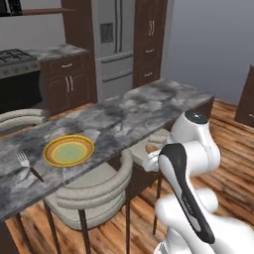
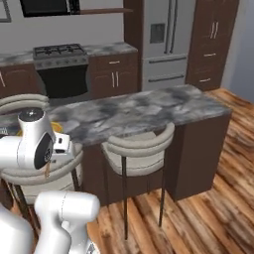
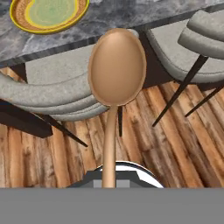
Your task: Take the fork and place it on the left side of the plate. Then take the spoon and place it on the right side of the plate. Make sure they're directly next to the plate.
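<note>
One grey marble counter (image 1: pixel 149 106) over wood floor (image 3: pixel 144 131); hand seemingly clamped on the spoon (image 3: pixel 116 70).

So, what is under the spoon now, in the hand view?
The spoon is held in the air. Below its bowl are a grey stool seat and wooden floor. Its lower handle end is hidden at the picture's bottom.

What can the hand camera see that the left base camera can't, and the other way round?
Hand view alone: the spoon, close up, its handle running down into the shut gripper, above the wooden floor.

Left base view alone: the fork lying on the counter left of the plate, plus the fridge and the stove.

Both: the plate on the grey marble counter and the padded stools.
</note>
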You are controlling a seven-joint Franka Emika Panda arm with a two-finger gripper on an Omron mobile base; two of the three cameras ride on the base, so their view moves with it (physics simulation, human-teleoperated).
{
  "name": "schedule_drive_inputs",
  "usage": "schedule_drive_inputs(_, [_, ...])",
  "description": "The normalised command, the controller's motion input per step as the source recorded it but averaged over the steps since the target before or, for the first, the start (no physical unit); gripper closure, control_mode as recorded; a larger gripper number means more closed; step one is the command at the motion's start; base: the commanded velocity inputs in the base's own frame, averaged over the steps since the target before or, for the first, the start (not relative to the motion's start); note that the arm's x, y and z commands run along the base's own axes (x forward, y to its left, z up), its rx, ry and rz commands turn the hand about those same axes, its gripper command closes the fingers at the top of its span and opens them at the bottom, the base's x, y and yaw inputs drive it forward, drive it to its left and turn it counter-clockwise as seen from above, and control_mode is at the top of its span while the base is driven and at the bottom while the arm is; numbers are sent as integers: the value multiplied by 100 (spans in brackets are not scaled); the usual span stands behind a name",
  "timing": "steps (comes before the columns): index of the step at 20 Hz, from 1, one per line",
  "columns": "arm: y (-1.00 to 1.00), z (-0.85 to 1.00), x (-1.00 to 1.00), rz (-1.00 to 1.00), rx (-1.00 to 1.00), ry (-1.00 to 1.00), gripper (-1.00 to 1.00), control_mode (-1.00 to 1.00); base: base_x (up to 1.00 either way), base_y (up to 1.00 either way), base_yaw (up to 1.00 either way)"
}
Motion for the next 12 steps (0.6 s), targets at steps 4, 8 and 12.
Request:
schedule_drive_inputs(4, [0,0,0,0,0,0,100,100,89,-18,48])
schedule_drive_inputs(8, [0,0,0,0,0,0,100,100,93,-24,46])
schedule_drive_inputs(12, [0,0,0,0,0,0,100,100,88,-38,41])
